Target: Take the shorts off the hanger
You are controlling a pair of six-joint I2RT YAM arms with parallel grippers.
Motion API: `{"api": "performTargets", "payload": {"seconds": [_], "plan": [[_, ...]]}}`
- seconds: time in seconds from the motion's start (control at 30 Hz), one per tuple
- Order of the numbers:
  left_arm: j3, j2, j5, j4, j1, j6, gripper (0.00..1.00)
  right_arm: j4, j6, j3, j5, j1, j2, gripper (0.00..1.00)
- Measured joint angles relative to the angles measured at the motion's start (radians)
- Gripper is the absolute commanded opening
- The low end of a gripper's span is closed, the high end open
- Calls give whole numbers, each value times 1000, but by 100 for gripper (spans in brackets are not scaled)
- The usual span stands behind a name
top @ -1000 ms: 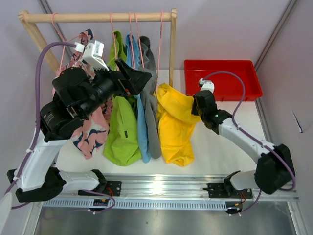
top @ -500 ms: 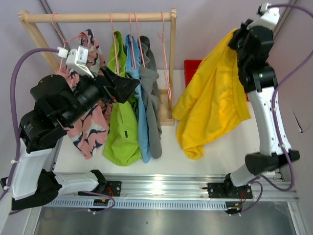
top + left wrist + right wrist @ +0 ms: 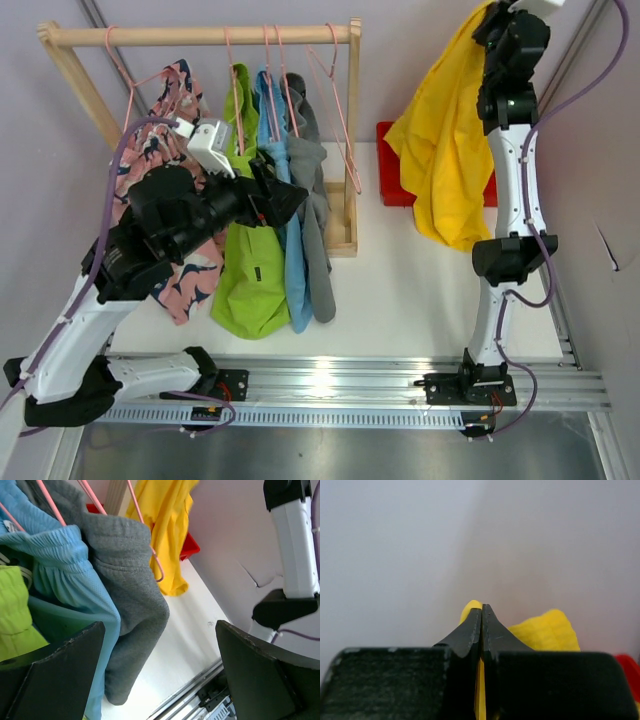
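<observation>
Since half a second ago, the yellow shorts have been raised higher by the right gripper, whose jaws are pinched tight on the fabric. They are hung with the long axis vertical, loose end pointing down over the red bin, well apart from the rack. The left gripper is held wide beside the grey shorts.

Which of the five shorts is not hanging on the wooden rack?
The yellow shorts: the shut right gripper holds them up near the red bin. The pink patterned, lime green, light blue and grey shorts hang from the rail.
</observation>
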Motion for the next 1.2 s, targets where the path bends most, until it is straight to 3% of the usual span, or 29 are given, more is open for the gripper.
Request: {"api": "performTargets", "payload": {"seconds": [0.13,0.3,0.4,0.43,0.47,0.5,0.53,0.7,0.83,1.03,1.2], "plan": [[-19,8,2,10,0,2,99,169,6,56,-3,-66,64,0],[-19,-11,-14,32,-2,17,99,381,15,-143,-8,-124,43,0],[-18,-25,-26,33,-2,18,99,399,37,-249,-26,-132,77,0],[-16,-26,-27,33,-2,18,100,392,45,-272,-32,-132,102,4],[-10,-26,-27,31,-3,18,99,379,55,-292,-38,-131,129,26],[0,-21,-29,29,-3,18,99,361,69,-311,-45,-131,151,59],[16,-14,-32,24,-3,18,99,331,84,-332,-55,-131,178,99],[201,74,-65,-65,-3,29,99,130,111,-404,-56,-127,247,99],[431,192,-125,-153,-3,50,99,79,136,-497,-26,-125,170,99],[647,316,-249,-235,-4,67,100,149,164,-951,-12,-116,-288,99],[631,374,-340,-235,-3,89,99,292,186,-1258,-8,-100,-691,100]]}}
